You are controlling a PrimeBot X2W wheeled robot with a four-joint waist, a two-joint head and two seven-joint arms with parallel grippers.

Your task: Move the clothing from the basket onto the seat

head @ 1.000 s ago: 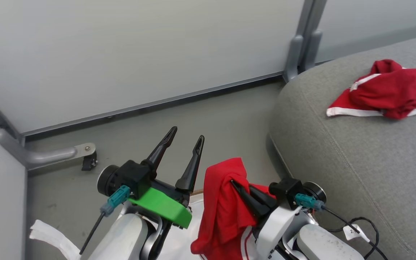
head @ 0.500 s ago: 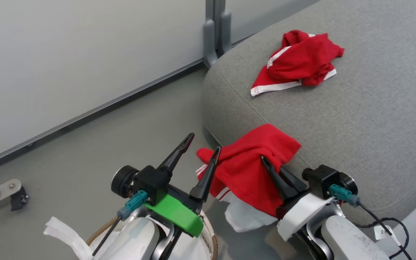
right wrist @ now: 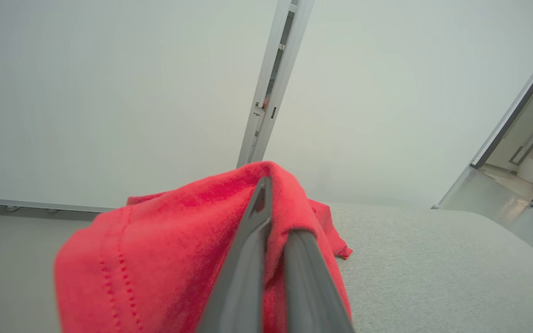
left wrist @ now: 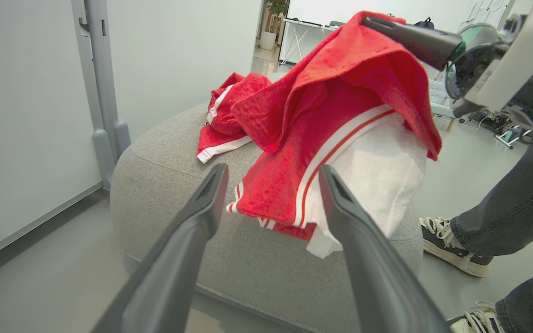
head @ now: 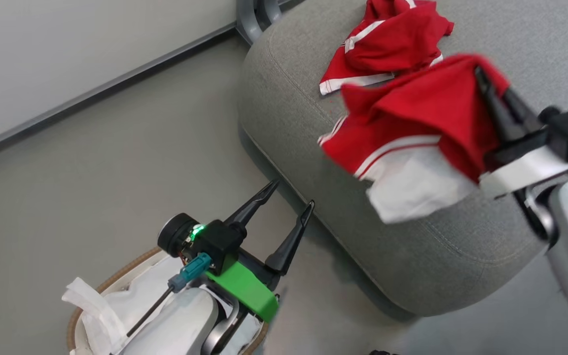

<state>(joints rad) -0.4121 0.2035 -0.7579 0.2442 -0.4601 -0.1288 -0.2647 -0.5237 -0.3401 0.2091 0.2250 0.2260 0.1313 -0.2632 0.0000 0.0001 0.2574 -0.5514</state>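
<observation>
A red garment [head: 412, 113] with a white panel and thin white stripes hangs in the air over the front part of the grey seat [head: 313, 162]. My right gripper [head: 481, 76] is shut on its top fold, and the wrist view shows the same grip [right wrist: 266, 185]. A second red garment [head: 387, 39] lies crumpled farther back on the seat. My left gripper [head: 292, 193] stands open and holds nothing, its fingers reaching past the basket [head: 87, 301] with its brown rim and white liner, over the floor by the seat's edge. The left wrist view shows the hanging garment [left wrist: 340, 92] beyond the open fingers.
The grey floor [head: 116, 162] lies between the basket and the seat. A pale wall with a grey post [head: 252, 15] stands behind the seat. A person's legs and shoes [left wrist: 451, 245] are on the floor beside the seat's right side.
The head camera has swung towards the seat. My right gripper has lifted the red garment from beside the seat's edge to above the cushion. The left gripper stays open.
</observation>
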